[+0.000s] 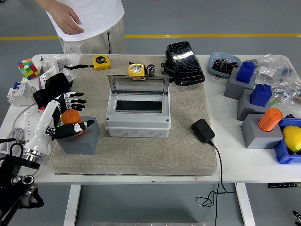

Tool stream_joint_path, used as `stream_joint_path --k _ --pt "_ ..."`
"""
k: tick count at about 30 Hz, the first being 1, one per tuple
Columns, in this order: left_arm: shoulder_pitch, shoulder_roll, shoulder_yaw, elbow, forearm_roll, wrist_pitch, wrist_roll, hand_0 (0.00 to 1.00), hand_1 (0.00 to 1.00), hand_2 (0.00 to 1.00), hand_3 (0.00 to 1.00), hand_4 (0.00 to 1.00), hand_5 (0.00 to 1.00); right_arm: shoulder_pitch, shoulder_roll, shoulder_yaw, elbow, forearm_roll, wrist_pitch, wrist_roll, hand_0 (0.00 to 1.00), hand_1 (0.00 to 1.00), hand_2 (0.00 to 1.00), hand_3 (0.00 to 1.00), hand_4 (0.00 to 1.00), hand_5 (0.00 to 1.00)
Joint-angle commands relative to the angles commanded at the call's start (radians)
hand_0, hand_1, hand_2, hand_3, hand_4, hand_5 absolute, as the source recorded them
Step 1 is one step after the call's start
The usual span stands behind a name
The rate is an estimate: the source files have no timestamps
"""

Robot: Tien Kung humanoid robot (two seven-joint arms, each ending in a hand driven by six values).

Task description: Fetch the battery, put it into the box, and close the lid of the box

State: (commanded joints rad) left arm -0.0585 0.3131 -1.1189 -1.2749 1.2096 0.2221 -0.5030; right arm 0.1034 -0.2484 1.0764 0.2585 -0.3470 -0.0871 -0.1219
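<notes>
At the left side of the beige mat [141,150], the left hand [67,115] is cupped around the orange battery [70,117], which stands upright in a grey holder block [79,137]. Thumb [73,128] lies across the near side of the cylinder, fingers [75,100] are fanned past its far side; they bracket the battery but I cannot tell whether they press on it, so the hand reads as spread and not yet clamped. Battery remains seated in its socket, not lifted. Placement makes sense: the block holds the cylinder on end so a side-on pinch can reach it, and the forearm comes in low from the left edge to keep the thumb in opposition. The grey box [137,115] sits mid-mat, just right of the block, with its clear lid [138,85] propped upright at the rear, leaving the mouth free for a drop from above. Judgement: fetch step in hand, task early. Next move needs fingers closed, then a straight pull up before any sideways travel, otherwise the block may tip or drag. Right hand is out of frame. A person [89,21] stands at the far left of the table, one hand [68,21] hanging loose, touching nothing. A second orange cylinder [269,119] sits in a block at far right, untouched.
</notes>
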Motion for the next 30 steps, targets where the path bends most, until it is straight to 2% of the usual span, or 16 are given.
stream_joint_path --k 2,3,8,9,14,15,20,21,26,27,30 --pt "0.001 -0.003 0.004 0.001 -0.007 -0.004 0.000 0.448 0.473 0.499 0.663 0.998 0.002 -0.001 0.000 0.000 0.000 0.001 0.000 -0.001 0.645 0.659 0.660 0.539 0.973 0.406" --pt "0.001 -0.004 0.005 0.002 -0.011 -0.005 0.000 0.476 0.454 0.472 0.614 0.998 0.002 -0.002 0.000 0.000 0.000 0.001 0.001 -0.001 0.646 0.659 0.660 0.539 0.973 0.405" --pt "0.004 -0.010 -0.001 0.004 -0.029 -0.010 -0.002 0.476 0.454 0.472 0.614 0.998 0.002 -0.001 0.000 0.001 0.001 0.001 0.000 -0.001 0.646 0.659 0.660 0.539 0.973 0.405" --pt "0.004 -0.010 0.001 0.003 -0.032 -0.007 -0.005 0.436 0.423 0.446 0.573 0.998 0.002 -0.001 0.000 0.001 0.001 0.002 0.000 -0.001 0.645 0.659 0.660 0.539 0.973 0.405" --pt "0.003 -0.016 0.006 0.003 -0.041 0.000 -0.018 0.436 0.423 0.446 0.573 0.998 0.002 -0.002 0.001 0.003 0.001 0.001 0.000 -0.003 0.645 0.659 0.660 0.539 0.973 0.405" --pt "0.003 -0.017 0.007 0.003 -0.043 0.002 -0.021 0.270 0.333 0.413 0.533 0.998 0.002 -0.002 0.001 0.004 0.001 0.001 0.000 -0.003 0.646 0.659 0.661 0.540 0.973 0.405" --pt "0.000 -0.022 0.018 0.008 -0.053 0.009 -0.030 0.270 0.333 0.413 0.533 0.998 0.002 -0.001 0.002 0.004 0.001 0.002 -0.001 -0.003 0.646 0.659 0.661 0.540 0.973 0.405" --pt "-0.001 -0.023 0.021 0.010 -0.055 0.010 -0.032 0.120 0.209 0.378 0.497 0.998 0.002 -0.001 0.003 0.004 0.002 0.002 -0.002 -0.002 0.645 0.659 0.660 0.540 0.973 0.404" --pt "-0.002 -0.029 0.025 0.016 -0.065 0.017 -0.044 0.120 0.209 0.378 0.497 0.998 0.002 -0.001 0.006 0.015 0.002 -0.004 -0.005 -0.002 0.645 0.659 0.660 0.540 0.973 0.404" --pt "-0.004 -0.031 0.025 0.019 -0.067 0.019 -0.046 0.033 0.079 0.331 0.479 0.998 0.002 -0.001 0.006 0.016 0.002 -0.005 -0.005 -0.002 0.645 0.659 0.661 0.540 0.974 0.405" --pt "-0.009 -0.031 0.026 0.021 -0.074 0.026 -0.056 0.033 0.079 0.331 0.479 0.998 0.002 -0.001 0.007 0.017 0.001 -0.004 -0.005 -0.003 0.645 0.659 0.661 0.540 0.974 0.405"
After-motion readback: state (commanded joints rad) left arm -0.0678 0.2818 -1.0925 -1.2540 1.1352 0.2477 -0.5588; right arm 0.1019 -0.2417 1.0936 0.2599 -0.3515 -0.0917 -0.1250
